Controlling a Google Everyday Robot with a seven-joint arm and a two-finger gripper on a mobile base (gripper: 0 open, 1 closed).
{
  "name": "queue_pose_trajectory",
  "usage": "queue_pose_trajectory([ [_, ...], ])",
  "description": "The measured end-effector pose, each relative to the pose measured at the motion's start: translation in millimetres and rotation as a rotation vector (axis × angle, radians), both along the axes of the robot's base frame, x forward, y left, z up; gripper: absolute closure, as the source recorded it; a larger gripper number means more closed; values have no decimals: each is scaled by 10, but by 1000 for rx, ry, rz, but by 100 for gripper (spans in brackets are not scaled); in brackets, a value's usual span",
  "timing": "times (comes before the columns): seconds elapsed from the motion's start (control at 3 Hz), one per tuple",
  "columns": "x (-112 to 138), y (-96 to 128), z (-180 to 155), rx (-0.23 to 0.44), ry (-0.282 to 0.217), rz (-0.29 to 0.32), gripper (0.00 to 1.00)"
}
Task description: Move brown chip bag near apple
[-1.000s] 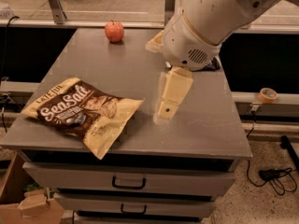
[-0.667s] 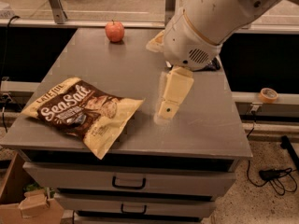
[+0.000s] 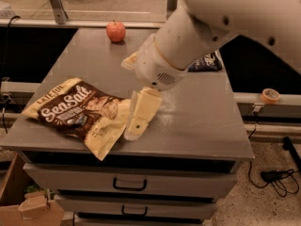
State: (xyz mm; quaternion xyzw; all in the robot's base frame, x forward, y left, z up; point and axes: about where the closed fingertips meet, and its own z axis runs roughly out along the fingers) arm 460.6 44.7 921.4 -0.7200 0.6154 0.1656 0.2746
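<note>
Your gripper (image 3: 135, 126) hangs low over the front of the table (image 3: 202, 126), pointing steeply down with its tip leaning toward the front left. It sits right at the right edge of the bag (image 3: 77, 112) and overlaps the tan border there in this view. I cannot tell whether it touches the bag, but it is open. The spot reads as the approach to a grasp: that edge is the part of the bag closest to the arm, and a loose crinkly border is easier to pinch than the flat printed middle.

The bag lies flat at the front left of the table, lettering up, with one tan corner poking past the front edge. The apple (image 3: 115, 31) stands upright at the far edge, well apart from the bag, so you have nearly the whole depth of the table left to cover, and I judge the carry not yet begun.

The arm (image 3: 207, 27) comes in from the upper right and slopes down to the left across the table's middle. The wrist (image 3: 157, 72) bends so the gripper slants down toward the surface. The arm hides part of a dark bag (image 3: 207, 62) at the right rear, clear of the path from bag to apple
</note>
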Motion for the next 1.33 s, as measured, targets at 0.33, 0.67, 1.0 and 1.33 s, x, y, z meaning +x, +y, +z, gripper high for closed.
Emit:
queue_pose_trajectory([
  [0.33, 65, 343, -238, 59, 8, 17, 0],
  [0.67, 207, 539, -485, 90, 9, 16, 0],
  [1.0, 291, 552, -740, 96, 28, -4, 18],
  [1.33, 294, 538, -867, 107, 43, -24, 41],
])
